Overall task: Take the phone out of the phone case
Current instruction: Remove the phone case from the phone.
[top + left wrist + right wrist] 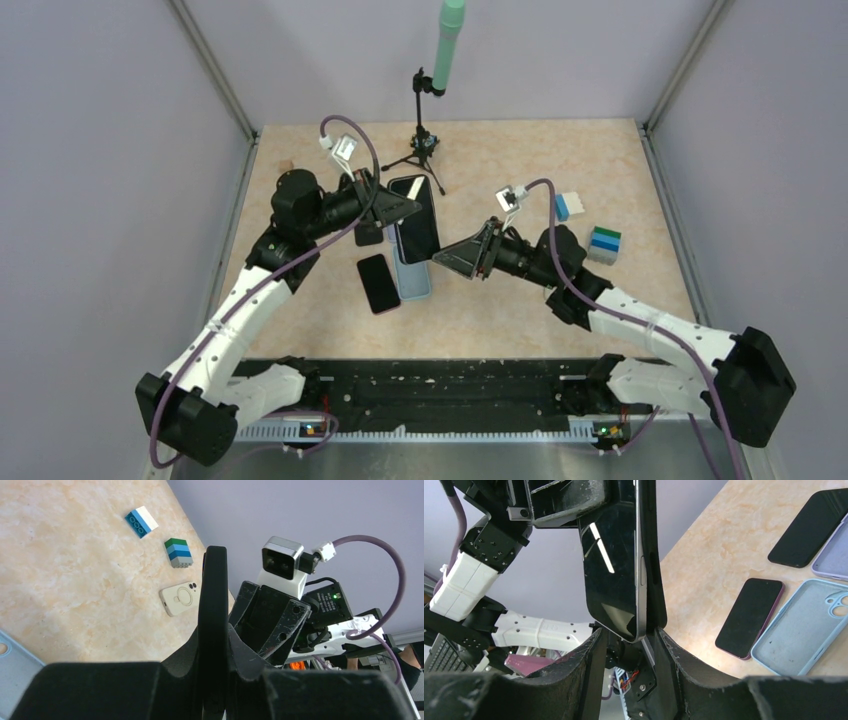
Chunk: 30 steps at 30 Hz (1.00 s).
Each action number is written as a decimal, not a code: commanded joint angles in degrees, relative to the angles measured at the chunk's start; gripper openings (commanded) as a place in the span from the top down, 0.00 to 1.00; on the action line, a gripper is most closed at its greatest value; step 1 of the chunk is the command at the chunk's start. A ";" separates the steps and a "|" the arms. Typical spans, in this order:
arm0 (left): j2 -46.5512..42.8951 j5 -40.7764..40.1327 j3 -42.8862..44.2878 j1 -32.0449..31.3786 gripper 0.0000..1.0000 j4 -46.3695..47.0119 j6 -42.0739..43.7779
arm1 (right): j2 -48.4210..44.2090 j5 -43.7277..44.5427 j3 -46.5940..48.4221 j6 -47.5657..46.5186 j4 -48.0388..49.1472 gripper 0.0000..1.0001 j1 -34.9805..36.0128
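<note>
overhead view looks down; both wrist views close on the phone (610, 565).

The left tool (564, 500) holds 1 phone (616, 570) flat, at its upper end; the right tool is part open around its lower end. On the counter (714, 555), 1 empty light-blue case (801, 630) lies just beside a purple-rimmed phone (749, 617), which lies nearer the counter edge.
</note>
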 commanded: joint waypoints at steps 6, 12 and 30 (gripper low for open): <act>-0.19 8.91 -1.28 -0.79 1.00 13.82 -6.82 | 2.17 -3.66 0.88 2.79 10.95 0.62 0.24; 0.16 9.80 -1.90 -0.86 1.00 14.90 -7.53 | 3.33 -4.69 0.98 3.71 15.70 0.62 0.28; -1.03 6.50 -2.40 -1.22 1.00 14.41 -6.55 | 4.70 -6.04 0.69 7.78 22.55 0.64 0.25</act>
